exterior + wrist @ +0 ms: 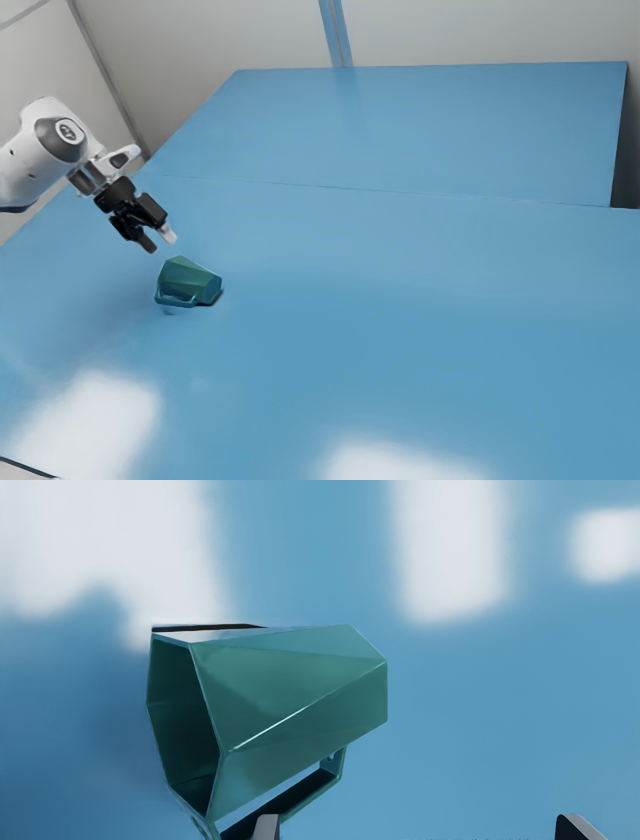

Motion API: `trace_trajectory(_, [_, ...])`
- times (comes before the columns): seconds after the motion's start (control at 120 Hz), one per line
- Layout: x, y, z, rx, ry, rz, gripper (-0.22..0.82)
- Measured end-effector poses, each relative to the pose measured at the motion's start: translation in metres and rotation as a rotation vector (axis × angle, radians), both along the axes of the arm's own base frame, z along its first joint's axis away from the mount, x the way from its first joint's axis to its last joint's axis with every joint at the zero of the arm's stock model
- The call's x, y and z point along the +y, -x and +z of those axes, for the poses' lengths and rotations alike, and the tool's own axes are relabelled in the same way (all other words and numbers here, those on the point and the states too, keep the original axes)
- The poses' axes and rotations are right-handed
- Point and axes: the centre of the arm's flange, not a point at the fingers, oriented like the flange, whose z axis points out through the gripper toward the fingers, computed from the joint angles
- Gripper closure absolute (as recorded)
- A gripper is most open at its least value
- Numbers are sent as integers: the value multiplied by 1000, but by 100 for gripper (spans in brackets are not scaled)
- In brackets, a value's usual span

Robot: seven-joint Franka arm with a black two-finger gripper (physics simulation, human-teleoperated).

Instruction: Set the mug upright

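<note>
The gripper (160,241) hangs above the table, up and to the exterior view's left of the green faceted mug (189,281), with a gap between them. The mug lies on its side, its handle toward the exterior view's bottom and its base toward that view's right. In the wrist view the mug (300,695) shows its dark open mouth and its handle, which one fingertip partly overlaps. The gripper (417,827) is open, its fingertips wide apart with nothing held between them.
A large blue table (400,320) with bright reflections lies under the mug. Behind it in the exterior view is another blue surface (430,130), with pale walls (480,30) beyond.
</note>
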Motion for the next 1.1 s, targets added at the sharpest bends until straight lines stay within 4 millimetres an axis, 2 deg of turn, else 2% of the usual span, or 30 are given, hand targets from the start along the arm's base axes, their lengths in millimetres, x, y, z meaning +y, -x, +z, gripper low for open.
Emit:
trace_trajectory(0.142, [24,-1,-22,-20,37,-15,0])
trace_trajectory(0.242, [34,-13,-39,-42,68,-32,0])
trace_trajectory(0.392, [39,-20,-55,-68,117,-48,0])
trace_trajectory(0.742, [42,-13,-97,-82,308,-26,1])
trace_trajectory(0.8, [42,-12,-100,-81,326,-28,8])
trace_trajectory(0.967, [39,-11,-100,-88,354,-47,43])
trace_trajectory(1.1, [35,-12,-98,-98,370,-63,62])
